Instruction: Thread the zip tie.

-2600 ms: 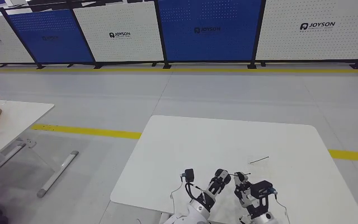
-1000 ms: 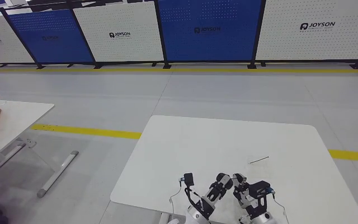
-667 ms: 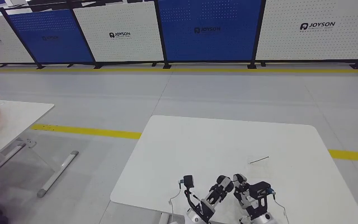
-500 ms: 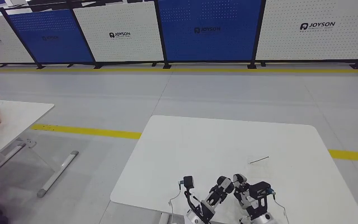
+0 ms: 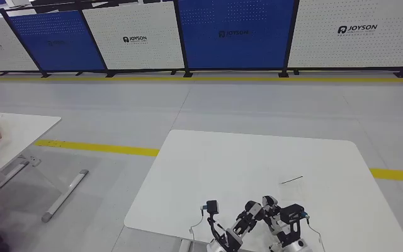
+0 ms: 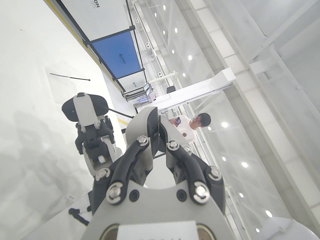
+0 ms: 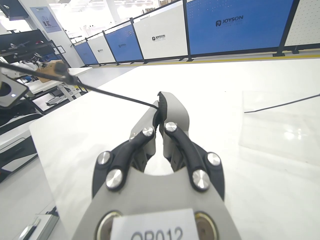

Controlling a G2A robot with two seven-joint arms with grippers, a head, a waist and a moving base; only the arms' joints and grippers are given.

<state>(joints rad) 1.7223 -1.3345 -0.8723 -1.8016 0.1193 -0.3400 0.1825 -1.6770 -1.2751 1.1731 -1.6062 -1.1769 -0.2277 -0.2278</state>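
My right gripper point(image 7: 159, 107) is shut on one end of a black zip tie point(image 7: 112, 95), which sticks out sideways and carries a thicker lump point(image 7: 61, 70) partway along. In the top view both grippers sit side by side at the table's front edge, the right gripper point(image 5: 270, 203) just beside the left gripper point(image 5: 255, 210). The left gripper point(image 6: 157, 124) is shut. In its wrist view the held zip tie point(image 6: 120, 113) runs from the right gripper point(image 6: 83, 106) and passes behind a left finger, so I cannot tell whether it is pinched there.
A second black zip tie point(image 5: 291, 180) lies on a clear sheet point(image 7: 275, 136) farther back on the white table point(image 5: 252, 157). Another white table point(image 5: 25, 126) stands off to the left. Blue and white fence panels point(image 5: 233, 34) close the room behind.
The left arm has drawn back slightly toward the table's front edge, and its gripper has closed in on the right gripper. The right gripper has hardly moved.
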